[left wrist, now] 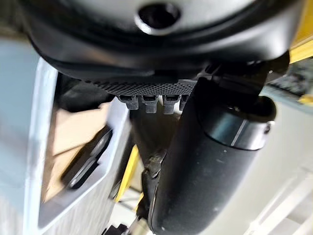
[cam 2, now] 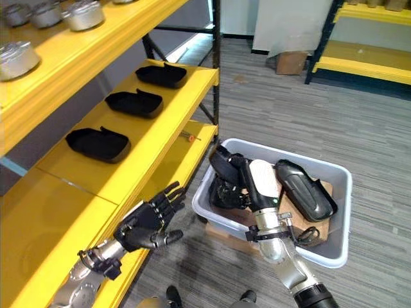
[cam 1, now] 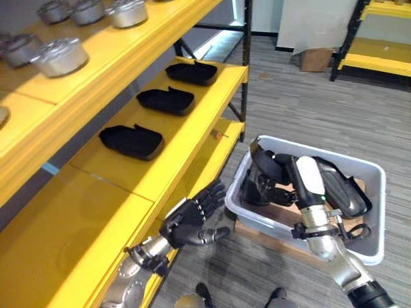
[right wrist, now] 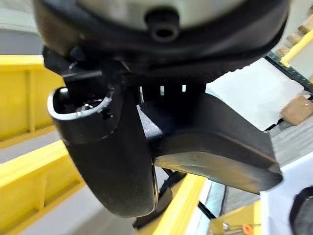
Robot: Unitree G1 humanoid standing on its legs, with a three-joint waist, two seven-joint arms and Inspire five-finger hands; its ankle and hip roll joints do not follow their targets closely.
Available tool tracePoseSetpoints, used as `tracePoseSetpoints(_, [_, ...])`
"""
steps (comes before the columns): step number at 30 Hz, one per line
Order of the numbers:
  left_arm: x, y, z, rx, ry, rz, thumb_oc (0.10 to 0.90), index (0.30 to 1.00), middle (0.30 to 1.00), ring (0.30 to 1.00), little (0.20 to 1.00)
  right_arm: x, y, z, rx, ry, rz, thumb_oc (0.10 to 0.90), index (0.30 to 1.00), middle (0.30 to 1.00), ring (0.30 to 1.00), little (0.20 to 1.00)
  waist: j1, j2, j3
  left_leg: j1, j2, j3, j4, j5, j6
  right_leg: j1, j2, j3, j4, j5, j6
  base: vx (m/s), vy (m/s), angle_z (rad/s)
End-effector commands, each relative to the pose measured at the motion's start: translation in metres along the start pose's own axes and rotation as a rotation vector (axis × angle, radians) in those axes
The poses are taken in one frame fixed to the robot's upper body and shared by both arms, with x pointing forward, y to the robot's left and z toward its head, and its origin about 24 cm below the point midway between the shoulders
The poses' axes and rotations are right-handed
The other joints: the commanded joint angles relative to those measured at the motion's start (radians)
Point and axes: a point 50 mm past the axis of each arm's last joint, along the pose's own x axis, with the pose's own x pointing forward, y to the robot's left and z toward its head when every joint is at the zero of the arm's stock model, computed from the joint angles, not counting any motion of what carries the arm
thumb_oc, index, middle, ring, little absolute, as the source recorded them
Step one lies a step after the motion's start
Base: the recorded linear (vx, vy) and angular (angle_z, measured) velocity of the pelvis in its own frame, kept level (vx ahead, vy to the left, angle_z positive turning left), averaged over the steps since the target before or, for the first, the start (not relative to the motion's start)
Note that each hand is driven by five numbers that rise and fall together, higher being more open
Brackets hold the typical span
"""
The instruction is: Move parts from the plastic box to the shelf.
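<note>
A grey plastic box stands on the floor beside the yellow shelf. My right hand is raised above it, its fingers curled round a black moulded part near the box's left wall. The right wrist view shows that black part between thumb and fingers. Another long black part lies on the right side of the box. Three black parts rest in a row on the middle shelf. My left hand hangs open and holds nothing, between the shelf's edge and the box.
Several round metal machine parts stand on the upper shelf. The plastic box sits on a flat cardboard piece. A cardboard carton and a second yellow rack stand far back. Grey plank floor lies open behind the box.
</note>
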Motion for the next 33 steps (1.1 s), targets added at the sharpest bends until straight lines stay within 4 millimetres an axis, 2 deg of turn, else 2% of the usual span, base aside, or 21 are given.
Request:
tracePoseSetpoints(1, [-0.009, -0.011, 0.039, 0.093, -0.138, -0.108, 0.9, 1.0, 1.0, 1.0, 1.0, 0.036, -0.046, 0.056, 0.05, -0.315, -0.351, 0.4, 0.3, 0.3, 0.3, 0.3, 0.02, -0.001, -0.082, 0.108, 0.046, -0.005, -0.013, -0.101, -0.03, 0.039, 0.065, -0.023, -0.079, 0.006, 0.003, -0.23, 0.313, 0.28])
tracePoseSetpoints(3, [-0.011, -0.011, 0.04, 0.1, -0.141, -0.108, 0.9, 1.0, 1.0, 1.0, 1.0, 0.035, -0.049, 0.056, 0.038, -0.323, -0.381, 0.4, 0.3, 0.3, 0.3, 0.3, 0.027, -0.003, -0.084, 0.111, 0.04, -0.006, -0.026, -0.1, -0.027, 0.043, 0.058, -0.033, -0.092, 0.022, 0.012, -0.17, 0.209, 0.36])
tracePoseSetpoints(7, [-0.012, -0.015, 0.045, 0.102, -0.149, -0.149, 0.9, 1.0, 1.0, 1.0, 1.0, 0.035, -0.058, 0.067, 0.011, -0.411, -0.453, 0.4, 0.3, 0.3, 0.3, 0.3, 0.053, -0.012, -0.084, 0.108, 0.008, -0.022, -0.068, -0.095, -0.016, 0.045, 0.03, -0.053, -0.155, 0.108, 0.052, -0.18, 0.178, 0.28])
tracePoseSetpoints(10, [-0.01, -0.015, 0.048, 0.104, -0.148, -0.157, 0.9, 1.0, 1.0, 1.0, 1.0, 0.033, -0.06, 0.078, 0.018, -0.513, -0.445, 0.4, 0.3, 0.3, 0.3, 0.3, 0.064, -0.015, -0.084, 0.098, -0.014, -0.038, -0.083, -0.095, -0.008, 0.038, 0.017, -0.051, -0.181, 0.151, 0.075, -0.15, 0.144, 0.16])
tracePoseSetpoints(12, [-0.01, -0.014, 0.049, 0.109, -0.143, -0.165, 0.9, 1.0, 1.0, 1.0, 1.0, 0.031, -0.059, 0.086, 0.009, -0.585, -0.426, 0.4, 0.3, 0.3, 0.3, 0.3, 0.068, -0.016, -0.085, 0.087, -0.031, -0.063, -0.09, -0.093, -0.001, 0.032, 0.027, -0.026, -0.186, 0.152, 0.079, -0.15, 0.122, 0.2])
tracePoseSetpoints(13, [-0.011, -0.013, 0.05, 0.108, -0.138, -0.172, 0.9, 1.0, 1.0, 1.0, 1.0, 0.029, -0.06, 0.088, -0.004, -0.614, -0.415, 0.4, 0.3, 0.3, 0.3, 0.3, 0.066, -0.018, -0.088, 0.076, -0.042, -0.092, -0.093, -0.094, 0.007, 0.017, 0.042, 0.014, -0.169, 0.129, 0.073, -0.12, 0.083, 0.52])
tracePoseSetpoints(14, [-0.012, -0.012, 0.05, 0.102, -0.132, -0.195, 0.9, 1.0, 1.0, 1.0, 1.0, 0.025, -0.058, 0.092, -0.033, -0.655, -0.398, 0.4, 0.3, 0.3, 0.3, 0.3, 0.057, -0.019, -0.093, 0.063, -0.054, -0.139, -0.097, -0.091, 0.018, 0.007, 0.066, 0.083, -0.153, 0.093, 0.063, -0.09, 0.062, 0.75])
tracePoseSetpoints(15, [-0.013, -0.012, 0.05, 0.1, -0.129, -0.204, 0.9, 1.0, 1.0, 1.0, 1.0, 0.025, -0.058, 0.092, -0.038, -0.655, -0.397, 0.4, 0.3, 0.3, 0.3, 0.3, 0.052, -0.02, -0.095, 0.058, -0.056, -0.153, -0.098, -0.089, 0.019, 0.006, 0.073, 0.107, -0.151, 0.082, 0.06, -0.1, 0.023, 0.92])
tracePoseSetpoints(16, [-0.015, -0.013, 0.05, 0.094, -0.121, -0.228, 0.9, 1.0, 1.0, 1.0, 1.0, 0.022, -0.06, 0.092, -0.055, -0.665, -0.395, 0.4, 0.3, 0.3, 0.3, 0.3, 0.038, -0.025, -0.097, 0.038, -0.063, -0.187, -0.096, -0.07, 0.029, -0.001, 0.095, 0.169, -0.152, 0.066, 0.042, -0.04, -0.023, 0.96])
tracePoseSetpoints(19, [-0.016, -0.014, 0.051, 0.08, -0.101, -0.249, 0.9, 1.0, 1.0, 1.0, 1.0, 0.015, -0.063, 0.094, -0.071, -0.716, -0.363, 0.4, 0.3, 0.3, 0.3, 0.3, 0.002, -0.031, -0.101, 0.031, -0.072, -0.292, -0.098, -0.064, 0.04, 0.0, 0.154, 0.333, -0.151, 0.025, 0.034, 0.02, -0.024, 1.24])
tracePoseSetpoints(20, [-0.015, -0.014, 0.051, 0.081, -0.101, -0.249, 0.9, 1.0, 1.0, 1.0, 1.0, 0.015, -0.063, 0.094, -0.071, -0.717, -0.363, 0.4, 0.3, 0.3, 0.3, 0.3, 0.002, -0.032, -0.103, 0.028, -0.072, -0.292, -0.098, -0.061, 0.04, -0.003, 0.154, 0.333, -0.152, 0.028, 0.033, 0.05, -0.052, 0.88])
tracePoseSetpoints(21, [-0.012, -0.015, 0.053, 0.072, -0.086, -0.274, 0.9, 1.0, 1.0, 1.0, 1.0, 0.012, -0.065, 0.098, -0.084, -0.748, -0.339, 0.4, 0.3, 0.3, 0.3, 0.3, -0.016, -0.037, -0.104, 0.028, -0.078, -0.352, -0.106, -0.058, 0.045, 0.002, 0.189, 0.425, -0.152, 0.011, 0.027, 0.06, -0.097, 1.29])
tracePoseSetpoints(22, [-0.006, -0.019, 0.053, 0.071, -0.06, -0.313, 0.9, 1.0, 1.0, 1.0, 1.0, 0.009, -0.066, 0.108, -0.086, -0.824, -0.279, 0.4, 0.3, 0.3, 0.3, 0.3, -0.03, -0.045, -0.109, 0.026, -0.085, -0.418, -0.116, -0.051, 0.044, 0.014, 0.242, 0.498, -0.144, -0.015, 0.006, 0.07, -0.099, 1.67])
tracePoseSetpoints(25, [-0.002, -0.022, 0.054, 0.069, -0.054, -0.32, 0.9, 1.0, 1.0, 1.0, 1.0, 0.007, -0.062, 0.117, -0.087, -0.913, -0.2, 0.4, 0.3, 0.3, 0.3, 0.3, -0.033, -0.051, -0.113, 0.023, -0.096, -0.46, -0.115, -0.048, 0.037, 0.024, 0.286, 0.538, -0.155, -0.033, -0.02, 0.04, -0.071, 1.14])
tracePoseSetpoints(27, [-0.001, -0.021, 0.058, 0.072, -0.083, -0.308, 0.9, 1.0, 1.0, 1.0, 1.0, 0.005, -0.062, 0.123, -0.097, -1.004, -0.141, 0.4, 0.3, 0.3, 0.3, 0.3, -0.032, -0.053, -0.115, 0.004, -0.1, -0.483, -0.101, -0.041, 0.031, 0.021, 0.293, 0.558, -0.171, -0.02, -0.027, 0.01, -0.109, 0.11])
tracePoseSetpoints(31, [-0.003, -0.02, 0.059, 0.065, -0.12, -0.257, 0.9, 1.0, 1.0, 1.0, 1.0, 0.004, -0.058, 0.143, -0.077, -1.22, 0.016, 0.4, 0.3, 0.3, 0.3, 0.3, -0.002, -0.06, -0.122, -0.004, -0.088, -0.497, -0.084, -0.039, 0.007, 0.055, 0.293, 0.538, -0.225, -0.011, -0.043, 0.06, -0.157, 0.05])
tracePoseSetpoints(33, [-0.005, -0.02, 0.057, 0.066, -0.119, -0.248, 0.9, 1.0, 1.0, 1.0, 1.0, 0.002, -0.056, 0.148, -0.095, -1.275, 0.056, 0.4, 0.3, 0.3, 0.3, 0.3, 0.009, -0.062, -0.123, 0.001, -0.087, -0.503, -0.072, -0.05, 0.005, 0.07, 0.293, 0.526, -0.234, -0.017, -0.048, 0.07, -0.126, 0.26])
